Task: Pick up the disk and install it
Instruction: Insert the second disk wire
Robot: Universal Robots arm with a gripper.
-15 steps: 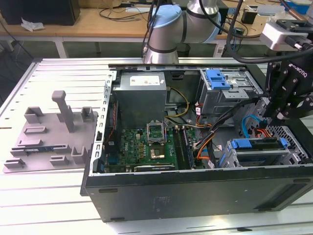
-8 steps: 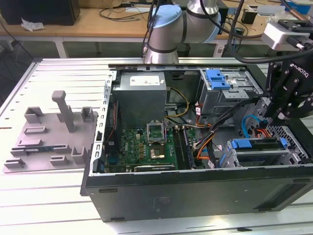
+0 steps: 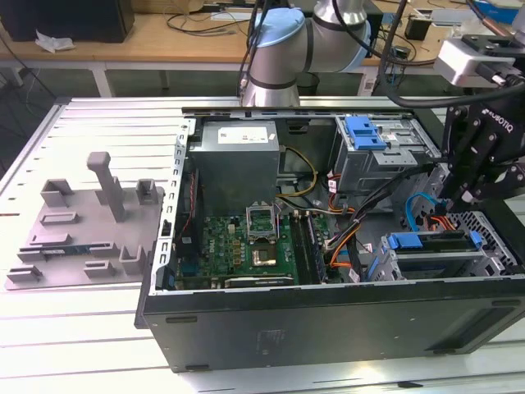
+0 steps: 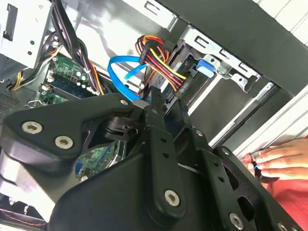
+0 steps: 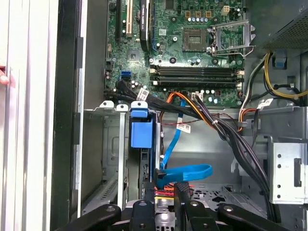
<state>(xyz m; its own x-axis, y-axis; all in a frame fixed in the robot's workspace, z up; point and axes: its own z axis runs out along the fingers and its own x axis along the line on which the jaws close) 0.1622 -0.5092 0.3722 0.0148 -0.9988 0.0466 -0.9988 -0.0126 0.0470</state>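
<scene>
The computer case (image 3: pixel 328 320) is lying open on the table (image 3: pixel 82 328) — a plastic stand (image 3: pixel 90 222) is sitting at its exterior view's left, the gripper (image 3: pixel 459 193) hanging over its right end.

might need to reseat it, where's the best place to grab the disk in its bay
By the exposed end of its blue carrier, coming from the open side of the case. The disk sits on edge in the drive cage; cage walls cover its flat faces, and cables crowd its connector end.
</scene>
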